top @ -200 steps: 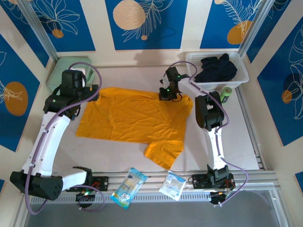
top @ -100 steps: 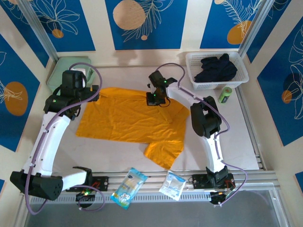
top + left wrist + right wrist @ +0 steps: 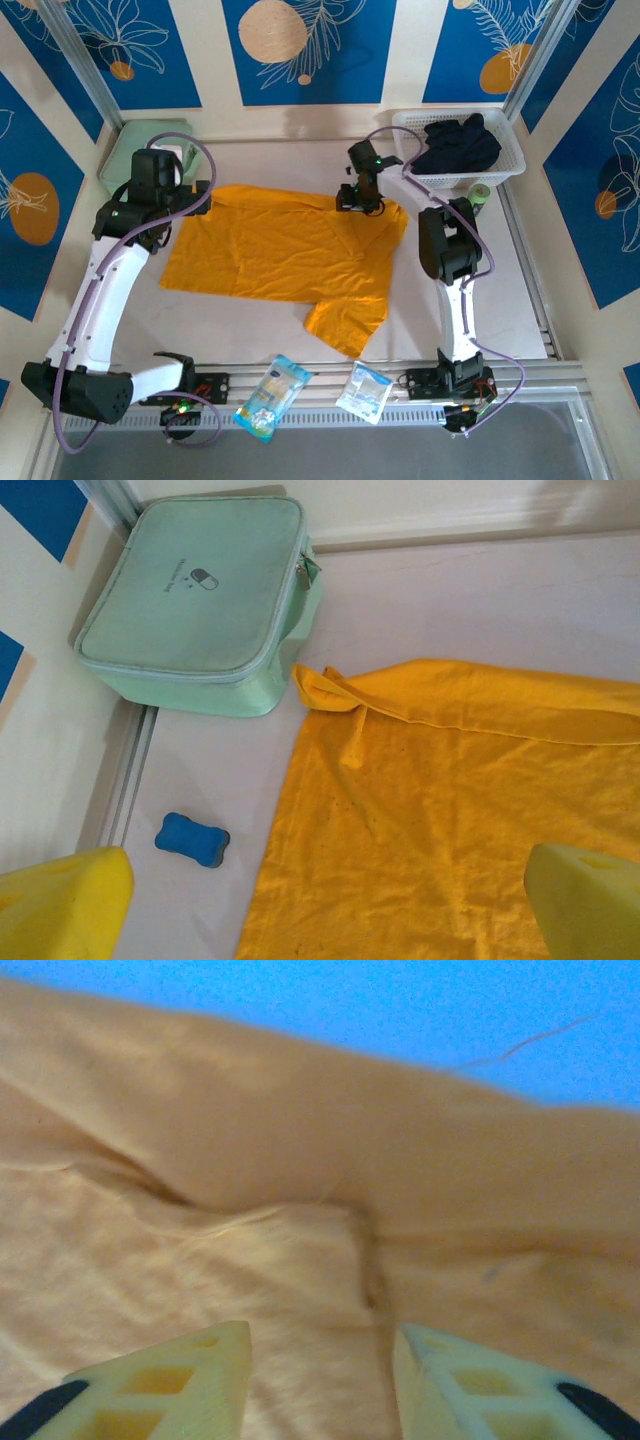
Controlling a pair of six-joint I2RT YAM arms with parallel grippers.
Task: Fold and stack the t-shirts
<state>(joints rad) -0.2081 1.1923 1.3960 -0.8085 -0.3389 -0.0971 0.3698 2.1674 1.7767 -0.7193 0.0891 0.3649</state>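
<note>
One bright orange-yellow t-shirt (image 3: 280,250) lies spread flat across the middle of the table, a sleeve (image 3: 345,320) pointing toward the near edge. My right gripper (image 3: 358,203) sits low over its far right edge. In the right wrist view the right gripper (image 3: 320,1380) is open, with a rumpled fold of the shirt (image 3: 300,1250) under the gap. My left gripper (image 3: 325,910) is open wide and hovers above the shirt's far left corner (image 3: 330,685), holding nothing.
A mint-green zip case (image 3: 200,590) stands in the far left corner, with a small blue bone-shaped piece (image 3: 192,839) beside it. At the far right, a white basket (image 3: 500,165) holds dark clothing (image 3: 455,145), next to a green bottle (image 3: 478,198). Two packets (image 3: 272,396) (image 3: 364,392) lie at the near edge.
The right gripper swung left along the shirt's far edge, came back right, and its jaws opened from shut. The left arm has not moved.
</note>
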